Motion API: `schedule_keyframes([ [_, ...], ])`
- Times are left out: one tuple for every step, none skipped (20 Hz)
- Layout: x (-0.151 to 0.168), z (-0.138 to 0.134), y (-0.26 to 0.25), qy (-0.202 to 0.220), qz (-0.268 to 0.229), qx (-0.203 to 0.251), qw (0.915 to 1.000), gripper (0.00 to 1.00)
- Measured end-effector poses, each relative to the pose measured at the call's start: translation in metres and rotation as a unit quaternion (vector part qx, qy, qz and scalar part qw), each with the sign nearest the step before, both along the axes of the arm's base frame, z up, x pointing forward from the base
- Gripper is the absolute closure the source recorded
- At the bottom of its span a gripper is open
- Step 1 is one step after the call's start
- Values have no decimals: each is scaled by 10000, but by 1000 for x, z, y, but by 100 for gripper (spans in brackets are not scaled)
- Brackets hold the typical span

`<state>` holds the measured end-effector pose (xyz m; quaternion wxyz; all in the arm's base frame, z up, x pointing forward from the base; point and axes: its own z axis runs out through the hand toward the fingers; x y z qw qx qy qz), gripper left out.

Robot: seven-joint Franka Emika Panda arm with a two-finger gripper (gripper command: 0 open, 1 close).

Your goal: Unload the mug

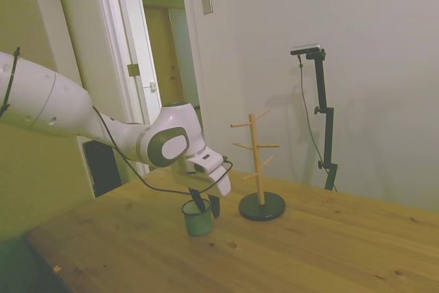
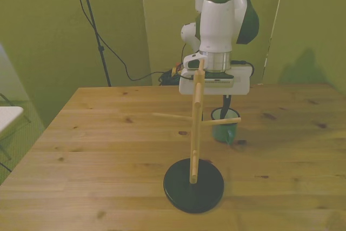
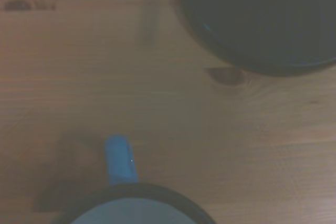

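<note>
Side view: upright teal mug (image 1: 199,217), dark rim, fingers (image 1: 197,200) straddling its wall.

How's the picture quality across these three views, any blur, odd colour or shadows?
Side view: dim and yellow-green, the mug reading greenish, soft shadows on the wall. Front view: same cast, mostly sharp, the mug tree partly covering the mug. Wrist view: blurred, warmer, the mug's handle showing blue.

Mug (image 1: 199,218) on table (image 1: 329,252), beside rack (image 1: 260,169), under tool (image 1: 205,204).
</note>
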<state>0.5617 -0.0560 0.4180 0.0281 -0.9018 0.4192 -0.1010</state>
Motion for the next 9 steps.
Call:
schedule_keyframes([
  [-1, 9, 1, -38, 1, 18, 10000, 0],
  [-1, 20, 2, -67, 9, 34, 10000, 0],
  [-3, 32, 3, -92, 18, 47, 9999, 0],
  [-4, 44, 5, -118, 26, 70, 9999, 0],
  [-5, 56, 7, -130, 37, 116, 9998, 0],
  [-6, 68, 10, -145, 53, 152, 9998, 0],
  [-8, 79, 13, -145, 74, 179, 9997, 0],
  [-9, 87, 17, -128, 103, 194, 9997, 0],
  [-10, 93, 21, -105, 143, 198, 9996, 0],
])
